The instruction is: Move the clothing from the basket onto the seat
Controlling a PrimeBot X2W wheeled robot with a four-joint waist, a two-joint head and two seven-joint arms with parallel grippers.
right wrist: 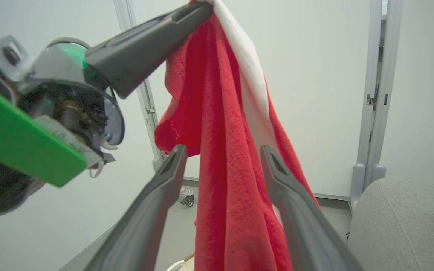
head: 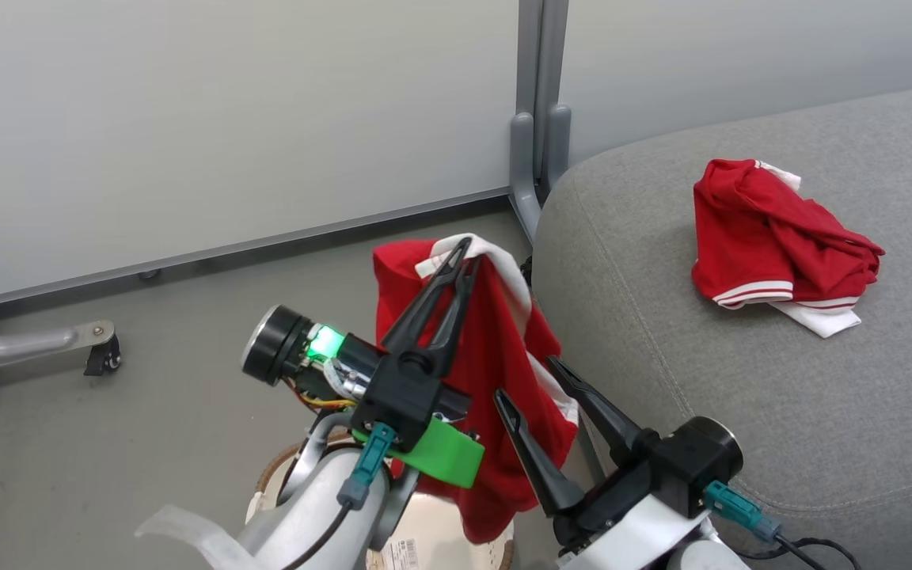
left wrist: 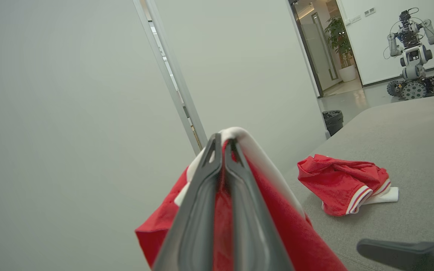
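I count two soft bright-red sports garments with white stripes. The left gripper (head: 465, 252) is pinched tight on one garment (head: 495, 340), holding it up above the cream-white plastic basket (head: 270, 473) with a brown rim. The other garment (head: 773, 229) lies crumpled on the big grey cloth seat (head: 741, 380). The right gripper (head: 526, 378) has its fingers wide apart and empty. The basket's paper label (head: 402, 552) is too small to read.
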